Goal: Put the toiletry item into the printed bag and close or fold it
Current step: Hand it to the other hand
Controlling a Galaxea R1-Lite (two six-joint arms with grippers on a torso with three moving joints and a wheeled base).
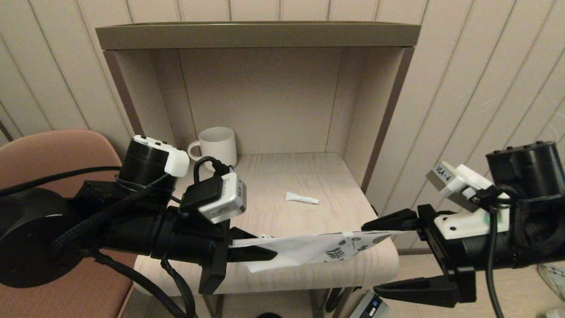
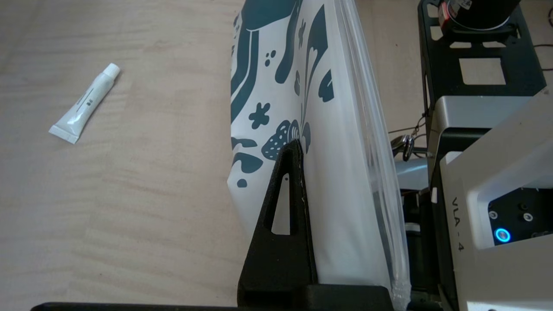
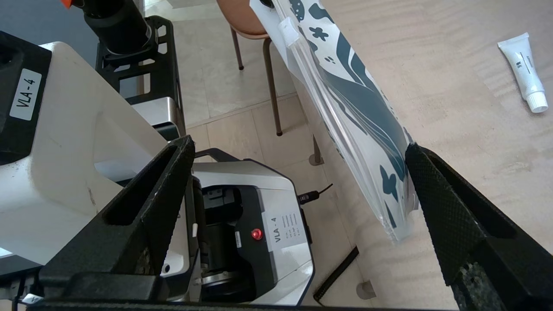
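The printed bag [image 1: 309, 249] is held edge-up over the front of the shelf board, its plain end in my shut left gripper [image 1: 260, 252] and its teal-printed end pointing right. In the left wrist view one black finger [image 2: 283, 216] presses against the bag [image 2: 341, 129]; the other is hidden behind it. My right gripper [image 1: 386, 256] stands open wide at the printed end, and its far finger [image 3: 432, 181] touches the bag's corner [image 3: 389, 185]. The toiletry item [image 1: 301, 198], a small white tube, lies alone mid-board behind the bag [image 2: 84, 103] [image 3: 523, 71].
A white ribbed mug [image 1: 218, 145] stands at the back left of the wooden board [image 1: 282, 176]. Cabinet side walls [image 1: 379, 115] flank the board. A brown chair [image 1: 53, 154] is to the left. The robot's base [image 3: 268, 224] sits below the front edge.
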